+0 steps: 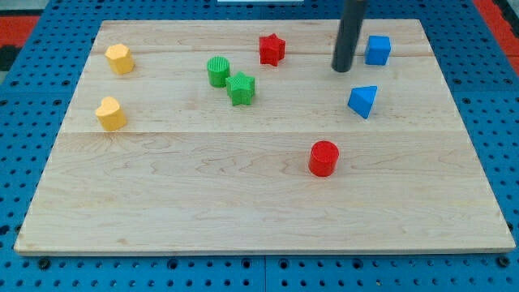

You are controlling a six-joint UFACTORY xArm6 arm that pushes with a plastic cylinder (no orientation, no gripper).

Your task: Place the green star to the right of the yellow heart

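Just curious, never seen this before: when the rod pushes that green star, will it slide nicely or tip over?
The green star looks squat and flat-bottomed, so it probably slides rather than tips. Its points may make it spin. The green cylinder touching it could get nudged.

Rod: upper part cut off by the view's top edge. Green star: touches the green cylinder, hiding part of that cylinder's lower side. Blue pegboard around the tabletop: cropped on all sides.
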